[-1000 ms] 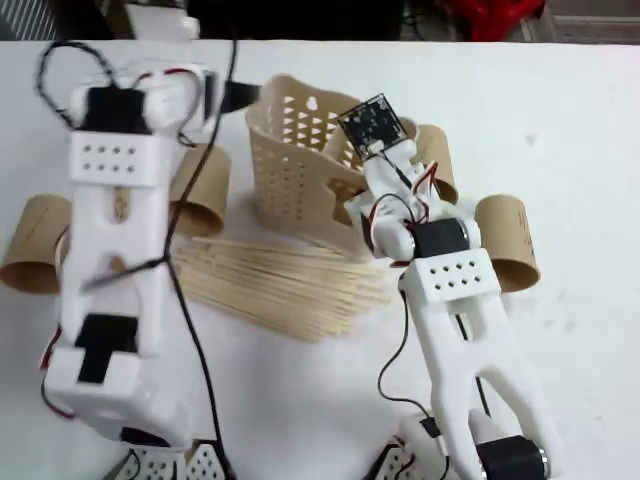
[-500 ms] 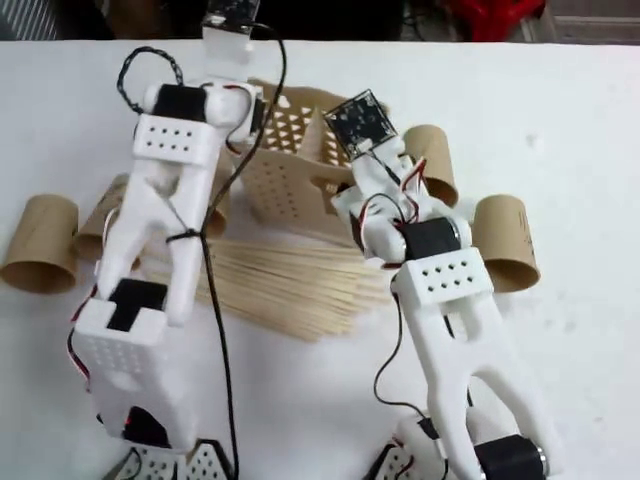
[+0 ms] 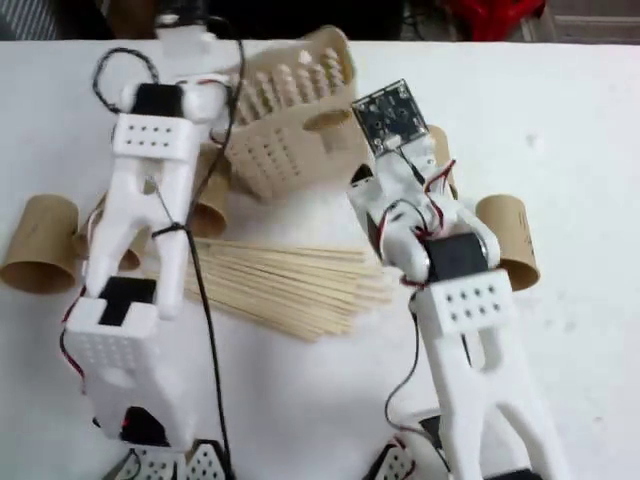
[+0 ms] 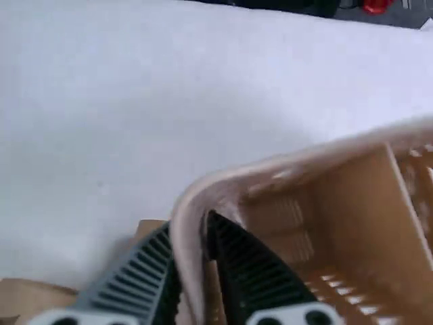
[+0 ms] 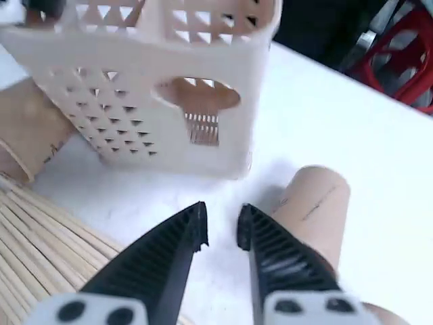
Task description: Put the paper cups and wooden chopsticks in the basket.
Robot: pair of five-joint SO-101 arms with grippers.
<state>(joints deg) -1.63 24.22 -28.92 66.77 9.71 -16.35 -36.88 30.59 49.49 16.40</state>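
Paper cups (image 3: 40, 245) and wooden chopsticks (image 3: 290, 285): how are they laid out in the high view?

— Five paper cups are counted, all lying on their sides on the table (image 3: 580, 150). One is near the left edge. Two are partly covered by the left arm (image 3: 140, 210), and one of these lies just beside the basket (image 3: 290, 130). Two are towards the right edge, one of them partly covered by the right arm (image 3: 455, 280). The wooden chopsticks are heaped in a single fanned pile at the middle of the table, between the arms, and are too many to be counted. One basket is seen, tilted, near the far edge.

And in the left wrist view?

— The rim of the basket (image 4: 325, 203) is pinched by the left gripper (image 4: 191, 227). One finger is set outside the wall and the other inside, with the rim pressed between them. Brown cup wall is glimpsed behind the outer finger, but the number of cups cannot be told.

And in the right wrist view?

— The right gripper (image 5: 222, 215) is held slightly spread over bare table, with nothing between its fingers. One paper cup (image 5: 311, 200) lies just beside one finger, though contact cannot be told. The basket (image 5: 169, 88) is seen beyond the fingertips, apart from them, with a second cup (image 5: 27, 128) against its wall. The chopsticks (image 5: 40, 250) lie beside the other finger.
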